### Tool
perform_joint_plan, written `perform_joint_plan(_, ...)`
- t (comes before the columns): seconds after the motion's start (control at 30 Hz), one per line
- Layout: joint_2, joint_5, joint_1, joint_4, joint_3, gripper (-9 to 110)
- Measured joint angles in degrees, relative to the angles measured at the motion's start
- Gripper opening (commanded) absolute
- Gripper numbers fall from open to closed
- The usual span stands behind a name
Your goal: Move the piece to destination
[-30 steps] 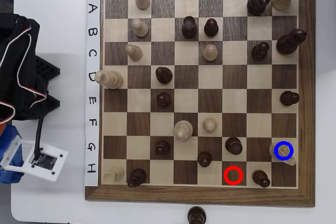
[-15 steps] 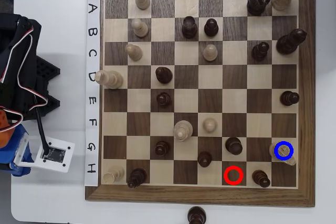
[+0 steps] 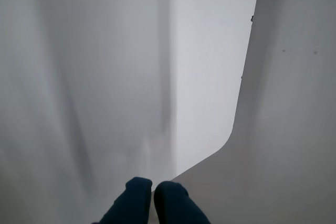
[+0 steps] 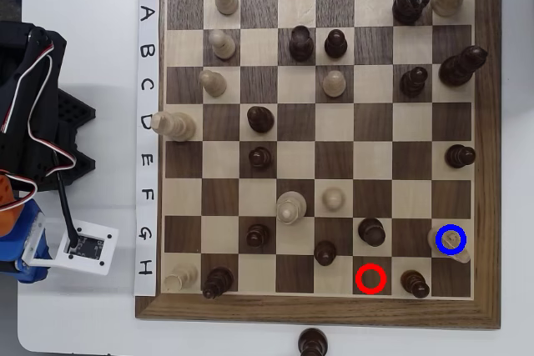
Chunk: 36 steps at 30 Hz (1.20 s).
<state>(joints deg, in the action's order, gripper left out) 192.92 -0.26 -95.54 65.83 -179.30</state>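
In the overhead view the piece (image 4: 451, 242), cream with a small rounded head, stands on the destination (image 4: 441, 223), the light square at row G, column 8, with the blue ring drawn around it. The dark square with the red ring (image 4: 371, 278) is empty. My arm (image 4: 33, 131) sits off the board's left side, its white camera board (image 4: 83, 246) over the table. The wrist view shows my gripper (image 3: 153, 195) at the bottom edge. Its two dark blue fingertips (image 3: 134, 198) are pressed together with nothing between them, over bare white table.
Dark and cream pieces are spread across the chessboard (image 4: 317, 313), and one dark piece (image 4: 313, 343) stands off its front edge. The table's rounded corner (image 3: 229, 139) shows in the wrist view, with grey floor to its right.
The arm's camera end has shifted slightly right and down beside the board since a second ago, then held still. No chess piece has moved.
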Motion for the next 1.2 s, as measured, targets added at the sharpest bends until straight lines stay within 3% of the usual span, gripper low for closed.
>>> perform_joint_plan(1.2, 0.0, -4.2, 0.0, -1.8, -0.5, 0)
